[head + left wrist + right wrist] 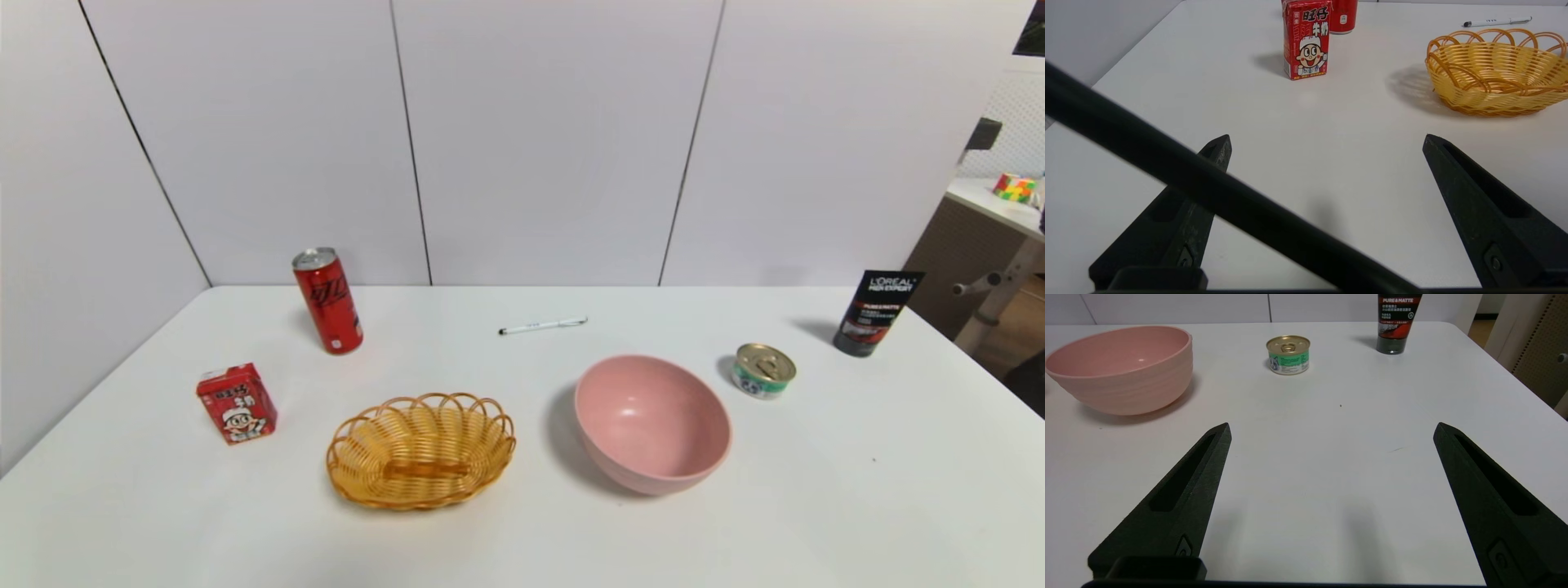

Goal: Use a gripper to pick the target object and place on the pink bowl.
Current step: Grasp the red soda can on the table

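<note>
Red can [328, 300], black script lettering not legible, stands upper left of head view on the white worktop [816, 490], apart from pink bowl [651, 423] at centre-right. Carton [237, 403] w/ cartoon boy & Chinese characters at left; tube [876, 313] reads "L'OREAL MEN EXPERT", "PURE&MATTE". Left hand [1327, 141] & right hand [1331, 430]: fingers spread wide, holding nothing, both low over bare worktop.
</note>
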Robot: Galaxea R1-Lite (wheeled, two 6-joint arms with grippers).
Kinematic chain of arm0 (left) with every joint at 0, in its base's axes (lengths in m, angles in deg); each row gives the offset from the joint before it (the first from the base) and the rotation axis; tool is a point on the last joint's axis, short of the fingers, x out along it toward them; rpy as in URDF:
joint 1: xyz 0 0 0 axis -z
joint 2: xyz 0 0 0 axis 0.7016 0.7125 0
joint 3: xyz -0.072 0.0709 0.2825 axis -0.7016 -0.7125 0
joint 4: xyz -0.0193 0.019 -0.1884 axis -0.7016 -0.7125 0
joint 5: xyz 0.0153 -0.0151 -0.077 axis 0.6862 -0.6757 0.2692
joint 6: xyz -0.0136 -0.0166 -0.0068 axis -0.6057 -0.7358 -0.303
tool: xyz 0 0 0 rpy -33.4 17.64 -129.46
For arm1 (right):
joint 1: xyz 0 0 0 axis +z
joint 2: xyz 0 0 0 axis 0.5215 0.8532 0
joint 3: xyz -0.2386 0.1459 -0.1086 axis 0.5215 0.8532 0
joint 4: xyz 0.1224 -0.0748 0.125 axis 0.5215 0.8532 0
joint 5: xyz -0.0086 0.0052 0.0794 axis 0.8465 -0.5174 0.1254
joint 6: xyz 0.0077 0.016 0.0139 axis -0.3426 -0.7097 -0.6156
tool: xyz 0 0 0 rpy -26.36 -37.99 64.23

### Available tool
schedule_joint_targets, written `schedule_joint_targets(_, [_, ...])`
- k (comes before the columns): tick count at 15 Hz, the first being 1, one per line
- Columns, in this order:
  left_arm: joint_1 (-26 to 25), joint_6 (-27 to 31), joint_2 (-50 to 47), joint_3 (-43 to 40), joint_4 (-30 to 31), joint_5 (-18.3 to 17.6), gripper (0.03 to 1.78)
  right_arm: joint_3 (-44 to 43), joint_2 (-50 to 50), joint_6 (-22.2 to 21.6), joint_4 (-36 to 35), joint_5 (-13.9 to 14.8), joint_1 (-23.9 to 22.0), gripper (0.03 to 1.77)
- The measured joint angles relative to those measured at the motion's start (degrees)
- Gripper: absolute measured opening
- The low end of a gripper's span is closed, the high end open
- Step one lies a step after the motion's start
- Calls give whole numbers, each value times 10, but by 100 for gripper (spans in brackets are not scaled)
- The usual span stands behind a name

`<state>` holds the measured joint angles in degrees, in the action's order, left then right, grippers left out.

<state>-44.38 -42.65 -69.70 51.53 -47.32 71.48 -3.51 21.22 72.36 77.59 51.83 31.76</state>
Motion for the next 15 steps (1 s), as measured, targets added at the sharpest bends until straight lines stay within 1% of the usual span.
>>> schedule_joint_targets(2, [0, 2, 21, 37, -13, -1, 169, 0, 0, 0, 0, 0, 0, 171])
schedule_joint_targets(6, [2, 19, 120, 169, -105, -4, 169, 0, 0, 0, 0, 0, 0, 171])
schedule_joint_targets(7, [3, 25, 152, 198, -116, -4, 169, 0, 0, 0, 0, 0, 0, 171])
schedule_joint_targets(10, [9, 41, 270, 286, -126, -5, 169, 0, 0, 0, 0, 0, 0, 171])
schedule_joint_targets(15, [26, 58, 502, 430, -125, -17, 169, 0, 0, 0, 0, 0, 0, 171])
